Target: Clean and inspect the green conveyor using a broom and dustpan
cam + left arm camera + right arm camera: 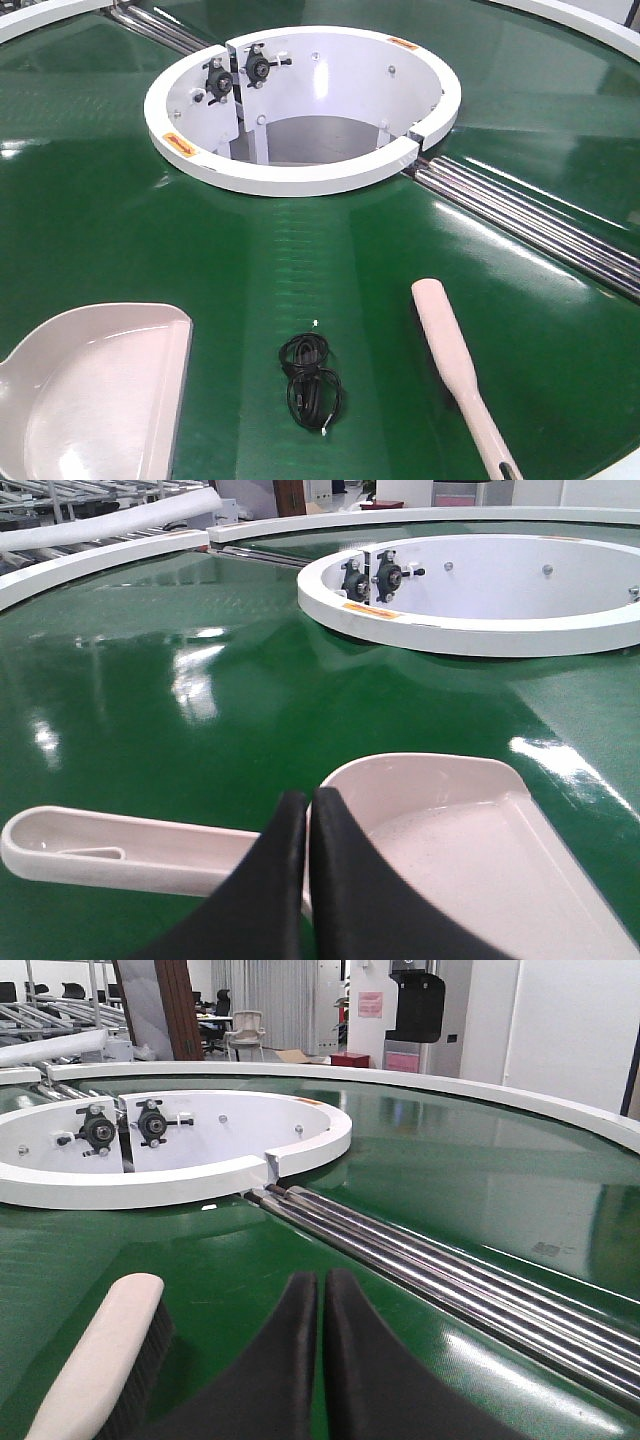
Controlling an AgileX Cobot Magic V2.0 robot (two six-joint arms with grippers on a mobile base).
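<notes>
1. Nearest first, left wrist camera: the left end effector [308, 805] has its two black fingers pressed together with only a thin seam between them, and nothing is pinched there. It hangs over the dustpan [470, 850], right where the handle meets the scoop.
2. Over to the right wrist camera: the right end effector [321, 1285] is closed the same way and empty. The broom [100, 1360] lies just off at its 9 o'clock, bristles down on the belt.
3. From the front camera, the dustpan sits at 7 o'clock and the broom at 5 o'clock, its handle running off the bottom edge. A coiled black cable [312, 380] lies at 6 o'clock between them, touching neither.
4. All of it rests on the green conveyor [120, 220], a glossy surface throwing back bright glare.
5. Silver rollers [530, 215] cut across the belt toward 3 o'clock.
6. At 12 o'clock is the white hub ring [300, 180], with black bearing blocks [240, 72] bolted to its inner wall.
7. Beyond the white outer rim [500, 1095] is the room: roller racks [50, 1020], an office chair [245, 1032] and a pale wall.
</notes>
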